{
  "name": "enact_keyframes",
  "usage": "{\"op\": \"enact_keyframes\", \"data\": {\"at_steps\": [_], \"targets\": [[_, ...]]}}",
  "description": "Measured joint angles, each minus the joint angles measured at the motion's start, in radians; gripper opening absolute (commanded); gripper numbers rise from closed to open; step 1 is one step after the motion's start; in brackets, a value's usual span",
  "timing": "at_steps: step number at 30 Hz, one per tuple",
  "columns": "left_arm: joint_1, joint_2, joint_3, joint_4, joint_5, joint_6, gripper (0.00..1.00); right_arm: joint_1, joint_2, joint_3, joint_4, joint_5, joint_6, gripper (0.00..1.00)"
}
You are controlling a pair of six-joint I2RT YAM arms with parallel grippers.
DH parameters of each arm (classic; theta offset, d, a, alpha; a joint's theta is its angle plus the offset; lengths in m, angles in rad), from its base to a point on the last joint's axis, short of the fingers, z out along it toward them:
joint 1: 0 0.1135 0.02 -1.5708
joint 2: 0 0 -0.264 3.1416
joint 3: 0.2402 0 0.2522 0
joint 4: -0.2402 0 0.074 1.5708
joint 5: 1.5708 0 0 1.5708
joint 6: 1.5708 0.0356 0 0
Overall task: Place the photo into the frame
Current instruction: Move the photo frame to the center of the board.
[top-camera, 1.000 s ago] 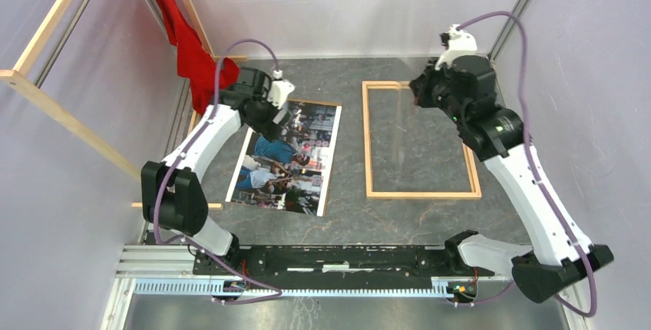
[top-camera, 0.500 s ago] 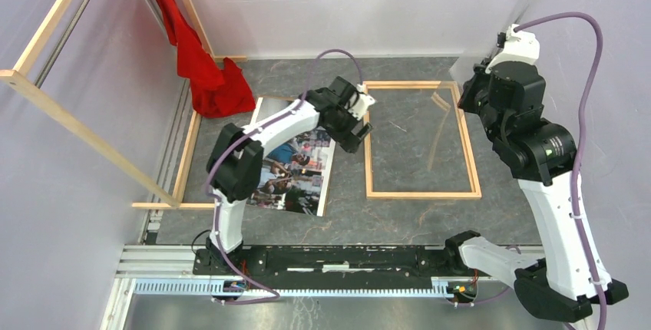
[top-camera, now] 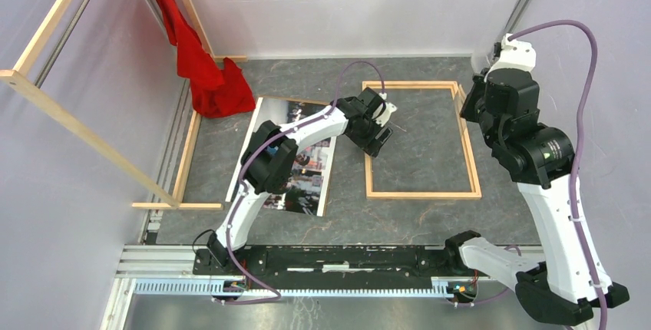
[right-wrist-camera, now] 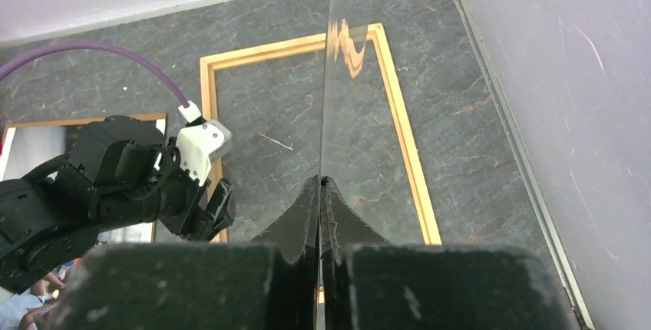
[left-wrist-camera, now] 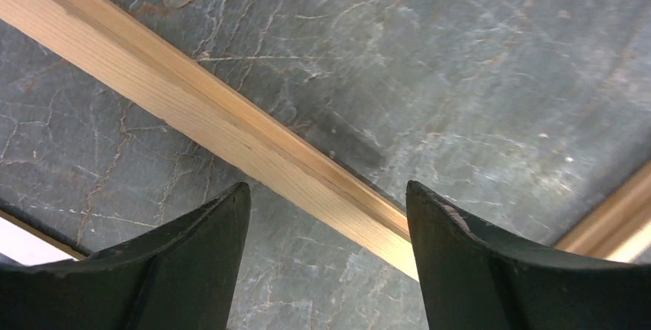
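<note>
Partly hidden: the photo (top-camera: 313, 173), lying flat and face up on the grey table (top-camera: 345, 222) to the left of the frame (top-camera: 422, 193), with the left arm (top-camera: 269, 163) crossing above it and covering much of its middle; a thin brown edge (top-camera: 307, 101) showed along its far side, nature not clear. Frame: lying flat on the table, apart from the photo, with bare table showing inside it; only a slanting stretch of one rail and a short piece of another appeared in the left wrist view. Left gripper (left-wrist-camera: 326, 192): fingers spread wide, one on either side of the frame's left rail; whether they touched wood could not be told. Right gripper (right-wrist-camera: 320, 184): raised by the frame's far right corner, fingers pressed together on the lower edge of a clear sheet (right-wrist-camera: 349, 77), seen nearly edge-on with an orange reflection near its top. The sheet was very hard to make out from above, and its upper end was cut off in the wrist view. Around: a red cloth (top-camera: 219, 92) heaped at the far left corner, near the photo's far edge; long wooden rails (top-camera: 69, 123) at the left side; a purple cable (top-camera: 583, 61) looping from the right arm.
</note>
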Motion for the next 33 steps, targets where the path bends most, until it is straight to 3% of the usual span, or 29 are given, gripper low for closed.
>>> {"op": "enact_keyframes", "data": {"at_steps": [4, 11, 22, 28, 30, 33], "targets": [[0.0, 0.019, -0.006, 0.003, -0.054, -0.008, 0.65, 0.0, -0.004, -0.028, 0.002, -0.015, 0.0, 0.0], [-0.004, -0.04, -0.125, 0.097, -0.108, -0.01, 0.6, 0.0, -0.005, -0.073, 0.03, -0.05, 0.0, 0.0], [-0.004, -0.229, -0.428, 0.185, -0.208, 0.019, 0.6, -0.003, 0.026, -0.112, 0.053, -0.142, -0.012, 0.0], [-0.004, -0.28, -0.499, 0.195, -0.214, 0.062, 0.6, -0.008, 0.067, -0.107, 0.064, -0.214, -0.016, 0.0], [-0.004, -0.29, -0.512, 0.196, -0.21, 0.072, 0.65, -0.01, 0.083, -0.096, 0.063, -0.24, -0.018, 0.0], [-0.004, -0.303, -0.519, 0.183, -0.188, 0.087, 0.91, -0.012, 0.106, -0.069, 0.052, -0.274, -0.021, 0.0]]}}
